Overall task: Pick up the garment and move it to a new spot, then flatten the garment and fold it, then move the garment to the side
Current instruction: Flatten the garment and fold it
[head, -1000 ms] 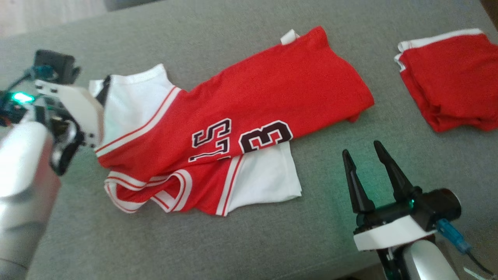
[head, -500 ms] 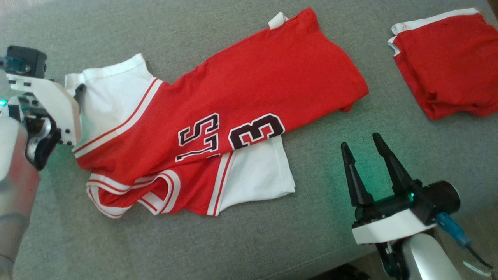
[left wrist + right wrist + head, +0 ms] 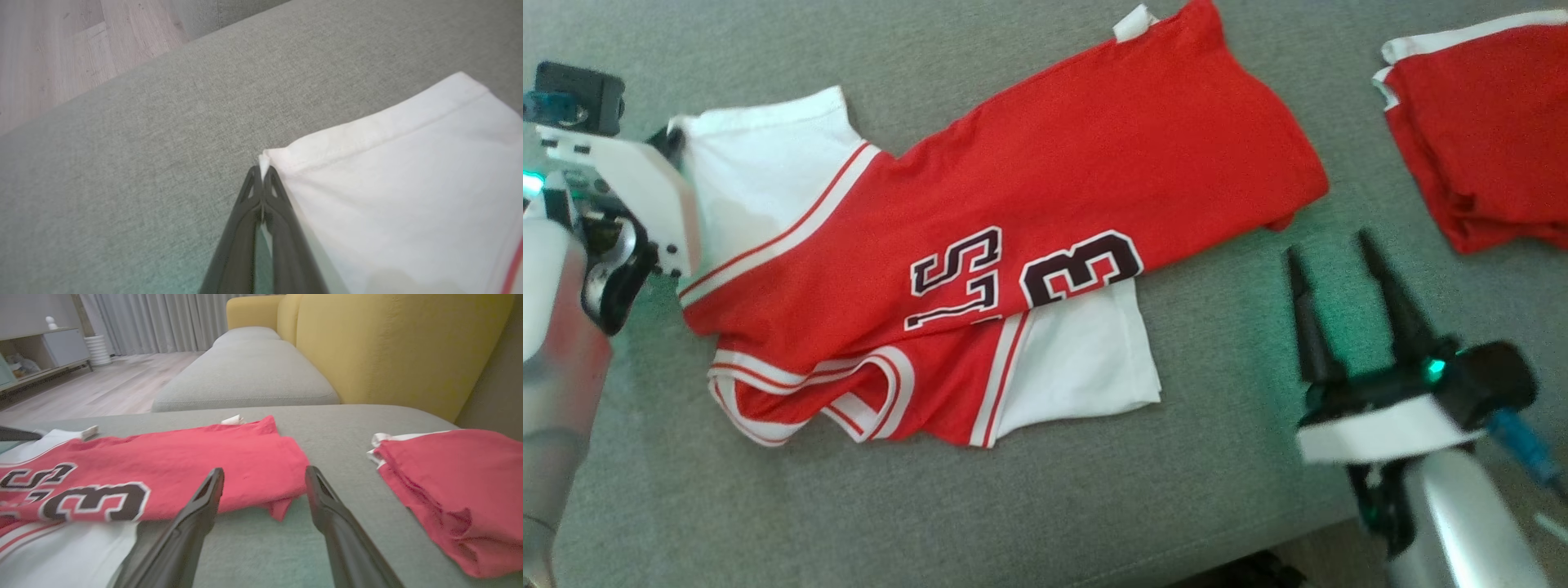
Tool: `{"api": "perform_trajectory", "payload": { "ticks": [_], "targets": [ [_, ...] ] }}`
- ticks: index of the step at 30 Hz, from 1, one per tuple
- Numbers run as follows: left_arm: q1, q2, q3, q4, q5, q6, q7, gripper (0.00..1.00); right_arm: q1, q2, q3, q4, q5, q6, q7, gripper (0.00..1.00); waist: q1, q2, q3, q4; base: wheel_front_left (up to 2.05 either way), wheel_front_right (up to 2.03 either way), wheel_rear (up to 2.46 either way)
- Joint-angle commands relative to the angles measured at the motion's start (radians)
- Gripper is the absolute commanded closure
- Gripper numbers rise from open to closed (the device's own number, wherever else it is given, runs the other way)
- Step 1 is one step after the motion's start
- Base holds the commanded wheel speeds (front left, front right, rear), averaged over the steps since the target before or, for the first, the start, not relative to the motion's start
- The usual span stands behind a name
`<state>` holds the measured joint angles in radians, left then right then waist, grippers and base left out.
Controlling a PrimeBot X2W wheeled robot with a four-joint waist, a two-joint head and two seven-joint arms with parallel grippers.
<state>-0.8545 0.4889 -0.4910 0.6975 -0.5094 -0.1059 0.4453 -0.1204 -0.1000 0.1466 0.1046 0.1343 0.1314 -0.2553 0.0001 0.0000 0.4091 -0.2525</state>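
Left gripper (image 3: 261,169): fingers pressed together, pinching the white corner of the garment (image 3: 1094,163). A sliver of white cloth sticks out past the tips and shows between the fingers lower down. From that pinch the white sleeve panel spreads off to the gripper's right, hem running away from the tips, with a red stripe at the far right edge of the left wrist view. Left of the fingers and ahead of them is bare grey sofa cushion (image 3: 163,122). Past the cushion edge, far ahead-left, is wood floor (image 3: 53,53).

Right gripper (image 3: 1331,253): fingers spread wide, nothing between them, over bare cushion. Cannot tell if the tips touch the fabric. Just ahead of the tips is the garment's red folded end, close but apart. Ahead-left of this gripper are the dark numerals with white outline, and below them a white panel with red-white trim. The garment lies flat-ish across the cushion, stretching from the right gripper over to the left gripper's pinch. The neckline is bunched on the near side.

To the right gripper's right is a second red folded garment (image 3: 1486,122) with white edging, well apart from the first, with grey cushion between. Farther ahead of it are a yellow backrest (image 3: 388,347) and pale curtains (image 3: 155,318).
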Motion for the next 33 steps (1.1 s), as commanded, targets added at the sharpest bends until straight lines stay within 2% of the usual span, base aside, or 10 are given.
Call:
{"api": "perform_trajectory", "payload": {
  "ticks": [1,5,9,10,16,21,29,31,32,33],
  "targets": [
    [-0.056,0.042,0.023,-0.030,0.018,0.000,-0.015,1.00,-0.055,-0.020,0.012,-0.010,0.020,-0.001,-0.006,0.00,-0.0001,0.0000,0.010,0.011,0.00,0.00,0.00],
    [-0.097,0.041,0.005,-0.059,0.048,0.003,-0.041,1.00,-0.204,-0.119,0.054,0.102,0.070,-0.001,-0.004,0.00,-0.0001,0.0000,0.031,0.037,0.00,0.00,0.00],
    [-0.146,0.021,-0.021,-0.097,0.079,0.004,-0.059,1.00,-0.421,-0.264,0.159,0.250,0.178,-0.001,0.122,0.00,-0.0001,0.0000,0.062,0.077,0.00,0.00,0.00],
    [-0.146,0.021,-0.021,-0.097,0.079,0.004,-0.059,1.00,-0.421,-0.264,0.159,0.250,0.178,-0.001,0.122,0.00,-0.0001,0.0000,0.062,0.077,0.00,0.00,0.00],
    [-0.221,-0.022,-0.059,-0.153,0.112,0.002,-0.082,1.00,-0.697,-0.448,0.384,0.416,0.320,-0.001,0.279,0.00,-0.0001,0.0000,0.118,0.152,0.00,0.00,0.00],
    [-0.263,-0.046,-0.085,-0.180,0.123,-0.005,-0.099,1.00,-0.845,-0.509,0.553,0.551,0.354,-0.001,0.285,0.00,-0.0001,0.0000,0.152,0.196,0.00,0.00,0.00],
    [-0.298,-0.052,-0.111,-0.184,0.127,-0.010,-0.107,1.00,-0.966,-0.519,0.769,0.715,0.401,-0.001,0.261,0.00,-0.0001,0.0000,0.172,0.228,0.00,0.00,0.00],
    [-0.298,-0.051,-0.115,-0.180,0.125,-0.011,-0.107,1.00,-0.978,-0.521,0.821,0.735,0.428,-0.001,0.265,0.21,-0.0001,0.0000,0.169,0.231,0.00,0.00,0.00],
    [-0.297,-0.049,-0.115,-0.177,0.123,-0.011,-0.106,1.00,-0.982,-0.521,0.844,0.741,0.448,-0.001,0.271,0.51,-0.0001,0.0000,0.167,0.232,0.00,0.00,0.00],
    [-0.296,-0.048,-0.116,-0.175,0.120,-0.012,-0.105,1.00,-0.985,-0.522,0.866,0.743,0.468,-0.001,0.274,0.63,-0.0001,0.0000,0.166,0.232,0.00,0.00,0.00]
  ]
}}
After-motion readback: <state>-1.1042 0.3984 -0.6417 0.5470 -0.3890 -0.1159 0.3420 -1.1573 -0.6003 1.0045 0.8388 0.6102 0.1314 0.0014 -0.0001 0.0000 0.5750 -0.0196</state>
